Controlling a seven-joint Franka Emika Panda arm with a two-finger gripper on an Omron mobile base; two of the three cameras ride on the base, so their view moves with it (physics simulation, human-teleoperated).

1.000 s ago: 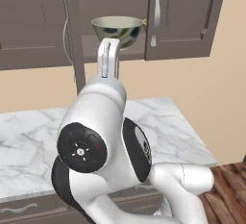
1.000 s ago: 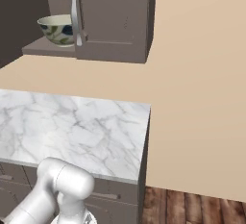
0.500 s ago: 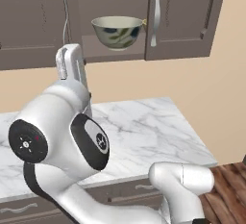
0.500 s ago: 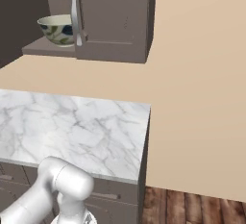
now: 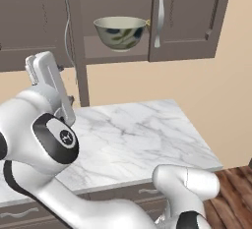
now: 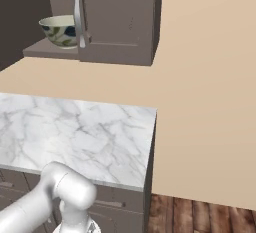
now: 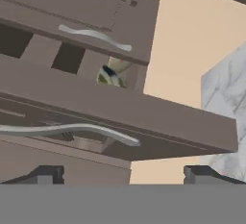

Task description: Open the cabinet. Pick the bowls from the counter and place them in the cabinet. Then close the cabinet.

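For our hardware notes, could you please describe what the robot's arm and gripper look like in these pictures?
The arm is glossy white with rounded, bulbous segments. Its joints carry dark, near-black round caps, one marked with a small white circular emblem. A flat, pale grey-white rectangular link rises at the upper end. In the hand view the gripper shows two small, dark, blocky finger tips. No cables are visible.

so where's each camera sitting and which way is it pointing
Left base view: behind the arm to its left, facing the open cabinet with the leaf-marked bowl above the counter; the white arm fills its lower half.
Right base view: behind to the right, same cabinet, bowl and counter from the other side; an arm link at lower left.
Hand view: on the hand, rolled sideways, facing the cabinet doors; open gripper at the bottom.
All three share the cabinet and bowl.
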